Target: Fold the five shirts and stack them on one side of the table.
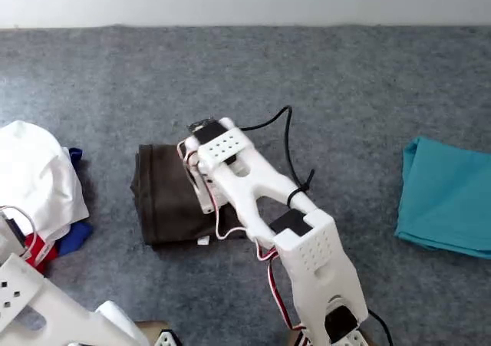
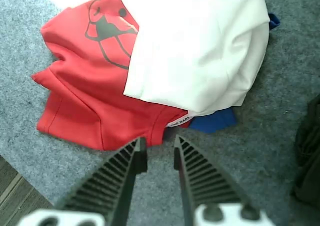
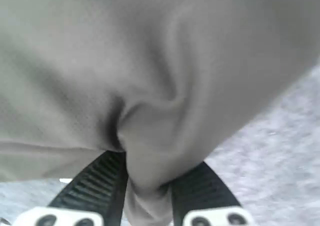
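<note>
A: Status, nearest first?
B: Right arm (image 1: 307, 246) up front, stretched out over the brown shirt (image 1: 165, 196). Grey felt table (image 1: 345, 93) under everything.
A: Shirts?
B: Brown shirt sits mid-table, folded into a rough rectangle. White shirt (image 1: 34, 177) is near its left, bunched on top of a pile. Teal shirt (image 1: 449, 200) is well off to its right, folded flat. Red shirt (image 2: 85, 85) lies under the white one, on the pile's side away from the brown shirt. Blue shirt (image 2: 215, 120) pokes out from under the pile on the side toward the brown shirt.
A: Grippers?
B: Right gripper (image 3: 147, 171) is clamped on a fold of the brown shirt, cloth pinched between the jaws. Left gripper (image 2: 160, 146) hangs over bare felt left of the brown shirt, just beside the red hem. Jaws slightly apart, nothing between them.
</note>
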Available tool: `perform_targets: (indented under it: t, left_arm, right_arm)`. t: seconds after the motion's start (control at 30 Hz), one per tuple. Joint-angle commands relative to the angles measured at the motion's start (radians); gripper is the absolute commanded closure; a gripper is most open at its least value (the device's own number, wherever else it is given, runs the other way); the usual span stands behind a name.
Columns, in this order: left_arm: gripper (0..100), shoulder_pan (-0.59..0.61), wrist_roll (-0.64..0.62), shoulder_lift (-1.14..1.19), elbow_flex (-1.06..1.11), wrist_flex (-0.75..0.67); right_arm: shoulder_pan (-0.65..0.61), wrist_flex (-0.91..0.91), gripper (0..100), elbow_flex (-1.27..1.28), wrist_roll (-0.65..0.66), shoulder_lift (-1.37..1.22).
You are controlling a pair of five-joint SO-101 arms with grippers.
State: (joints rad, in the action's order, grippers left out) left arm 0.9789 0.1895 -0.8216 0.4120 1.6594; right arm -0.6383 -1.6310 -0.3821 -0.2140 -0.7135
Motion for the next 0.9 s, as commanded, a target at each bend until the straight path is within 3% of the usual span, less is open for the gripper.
perform_targets:
  t: [0.0, 0.13, 0.3, 0.53, 0.67, 0.87]
  left_arm:
    - [90, -0.002, -0.005, -0.003, -0.033, -0.011]
    - [90, -0.021, -0.005, -0.002, -0.033, -0.026]
    - [90, -0.061, -0.005, -0.003, -0.033, -0.028]
    - [90, -0.103, -0.003, -0.002, 0.002, -0.035]
    - [90, -0.129, -0.003, -0.003, 0.058, -0.035]
    - [90, -0.132, -0.003, -0.003, 0.059, -0.035]
  right_arm:
    - [0.096, -0.077, 98.8, -0.025, 0.153, 0.079]
    - [0.188, -0.163, 98.8, -0.021, 0.506, 0.176]
    - [0.409, -0.153, 98.8, -0.006, 0.982, 0.217]
    - [0.671, 0.076, 98.8, -0.006, 1.605, 0.217]
    - [0.676, 0.199, 98.8, -0.006, 1.735, 0.217]
    - [0.633, 0.208, 95.4, -0.064, 1.634, 0.243]
